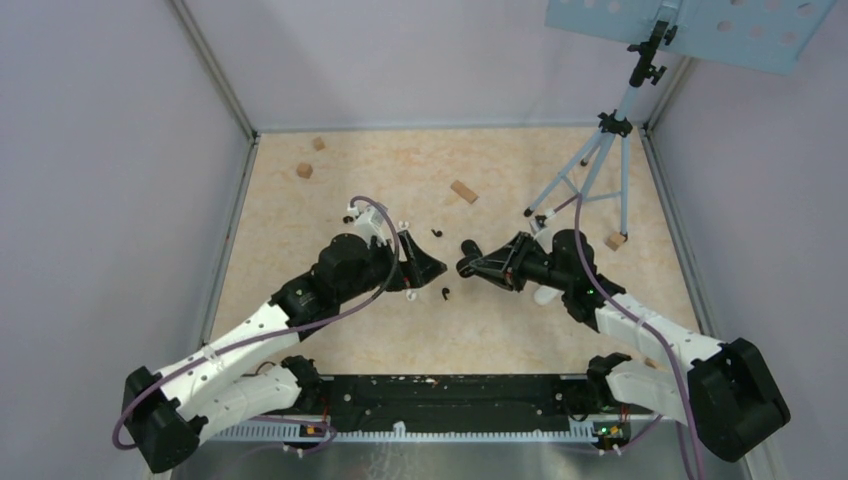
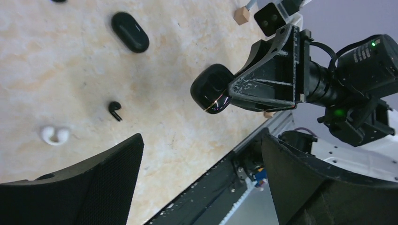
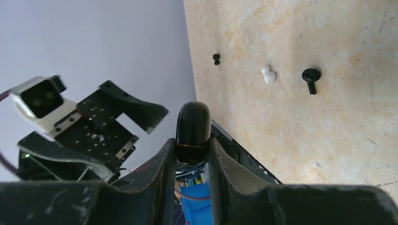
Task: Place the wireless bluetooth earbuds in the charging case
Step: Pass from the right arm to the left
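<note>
- The wireless bluetooth earbuds lie loose on the table (image 1: pixel 300 260), none in a gripper. The left wrist view shows one black earbud (image 2: pixel 114 110) down left of the held charging case (image 2: pixel 212 89), with one white earbud (image 2: pixel 55 135) further left.
- The right wrist view shows three buds on the table, all apart from one another and right of the held case and above it: a black stemmed one (image 3: pixel 310 77), a white one (image 3: pixel 268 74) and a smaller dark one (image 3: pixel 216 58).
- The held case is a glossy black oval, raised off the table about mid-table. The pictures do not show whether anything is inside it.
- The right gripper (image 3: pixel 192 143) is clamped on that case, one finger on each side, with the rounded end sticking out past the fingertips.
- The left gripper (image 2: pixel 202 136) faces the held case from the left, near it but not touching. Its jaws are spread wide with nothing between them.
- A second black case (image 2: pixel 130 31) lies flat on the table, up left of the held case in the left wrist view.
- Four wooden blocks show from above. Two (image 1: pixel 304 170) (image 1: pixel 318 143) are far off to the held case's upper left and one (image 1: pixel 462 191) is just beyond it. One (image 1: pixel 615 240) is to its right at a foot of the tripod (image 1: pixel 590 165).
</note>
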Robot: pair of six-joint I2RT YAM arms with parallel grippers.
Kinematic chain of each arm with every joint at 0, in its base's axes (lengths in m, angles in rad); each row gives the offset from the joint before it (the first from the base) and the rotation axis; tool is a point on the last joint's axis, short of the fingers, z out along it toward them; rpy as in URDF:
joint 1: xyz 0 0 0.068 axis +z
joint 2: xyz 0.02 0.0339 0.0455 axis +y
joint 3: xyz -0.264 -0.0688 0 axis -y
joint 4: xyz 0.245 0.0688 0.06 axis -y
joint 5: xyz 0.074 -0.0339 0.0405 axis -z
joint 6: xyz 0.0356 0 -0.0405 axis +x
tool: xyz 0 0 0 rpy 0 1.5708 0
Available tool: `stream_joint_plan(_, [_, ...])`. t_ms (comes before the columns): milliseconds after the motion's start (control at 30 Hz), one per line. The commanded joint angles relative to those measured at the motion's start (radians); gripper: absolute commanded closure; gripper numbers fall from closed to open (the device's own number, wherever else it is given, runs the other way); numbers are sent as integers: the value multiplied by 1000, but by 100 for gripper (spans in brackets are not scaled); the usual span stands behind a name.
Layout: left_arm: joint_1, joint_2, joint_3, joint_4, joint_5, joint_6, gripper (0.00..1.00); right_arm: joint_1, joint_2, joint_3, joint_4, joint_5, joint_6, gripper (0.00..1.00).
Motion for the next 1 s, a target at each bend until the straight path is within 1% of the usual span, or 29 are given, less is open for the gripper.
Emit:
stream_joint_plan(0, [0,43,-99,292,75,-285,1,-3,-30,0,99,-12,9,100])
stream_joint_plan(67, [-1,57,-152,430,81,-307,1,-3,-31,-2,112,-26,10,100])
stream_joint_plan(133, [5,75,-195,531,81,-325,1,-3,-30,-1,127,-35,12,100])
stream_joint_plan(200, [16,104,-221,625,112,-356,1,-4,-30,-3,143,-42,19,100])
stream_joint_plan(300, [17,143,-244,735,128,-414,1,-3,-31,-18,184,-50,41,100])
stream_joint_plan(367, [18,154,-264,785,113,-458,2,-4,-30,-33,229,-55,63,100])
stream_joint_plan(400, [19,158,-278,819,108,-469,3,-3,-31,-44,252,-55,77,100])
stream_joint_plan(433, [20,163,-285,838,106,-477,6,-3,-30,-55,281,-55,93,100])
stream_joint_plan(700, [22,221,-299,946,125,-529,13,-3,-5,-116,482,-70,205,100])
stream_joint_plan(867, [22,274,-326,1043,143,-584,14,-4,10,-129,547,-71,237,100])
stream_joint_plan(967, [22,294,-328,1068,152,-595,17,-3,18,-137,586,-71,256,100])
